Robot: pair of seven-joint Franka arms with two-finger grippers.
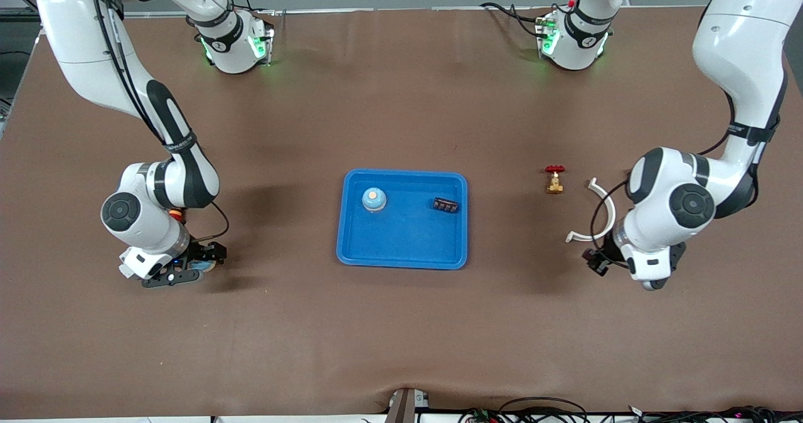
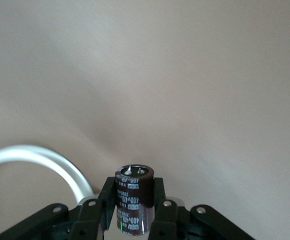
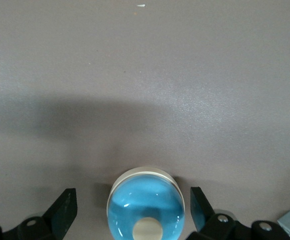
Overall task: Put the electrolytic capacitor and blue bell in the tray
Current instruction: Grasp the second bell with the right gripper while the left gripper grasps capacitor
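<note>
The left gripper [image 2: 130,212] pinches a glossy dark-brown cylindrical electrolytic capacitor [image 2: 133,200], white print on its sleeve, over bare brown table [image 1: 401,322] by a curved white plastic band [image 1: 599,213] toward the left arm's end. The right gripper [image 3: 133,210] stands spread around a smooth domed blue bell [image 3: 146,209] with a cream button, not gripping it. The bright blue, round-cornered, raised-rim tray [image 1: 403,260] lies midway, holding a second small bell [image 1: 374,199] and a second dark capacitor [image 1: 445,205]. A red-handled brass valve [image 1: 554,179] stands beside the tray, apart.
</note>
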